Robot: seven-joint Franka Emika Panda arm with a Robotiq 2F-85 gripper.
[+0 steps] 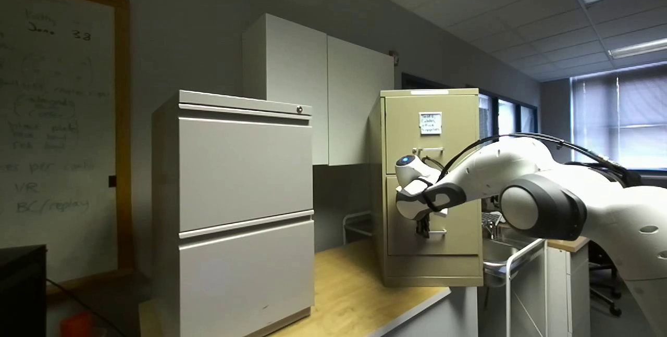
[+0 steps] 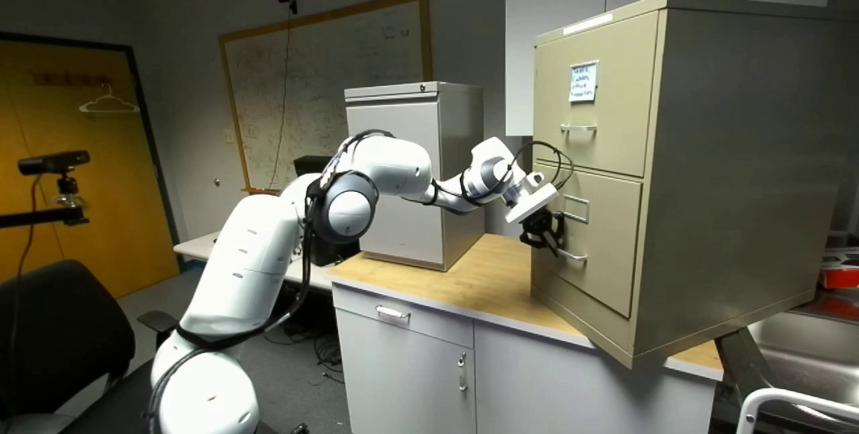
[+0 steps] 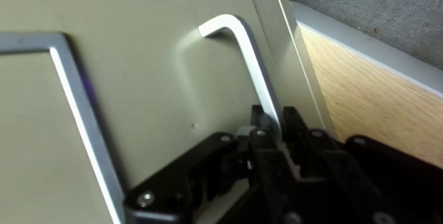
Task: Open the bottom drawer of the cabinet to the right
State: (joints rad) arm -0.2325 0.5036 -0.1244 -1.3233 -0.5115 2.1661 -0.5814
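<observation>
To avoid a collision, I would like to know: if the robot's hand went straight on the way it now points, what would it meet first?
Probably the front of the bottom drawer, since the hand straddles its handle in the wrist view; the depth left is unclear.

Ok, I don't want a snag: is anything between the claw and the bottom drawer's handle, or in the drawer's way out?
Nothing visible separates the claw from the handle, which lies between its fingers. In the path of the drawer, only the claw and arm show, likely to retreat with the pull.
</observation>
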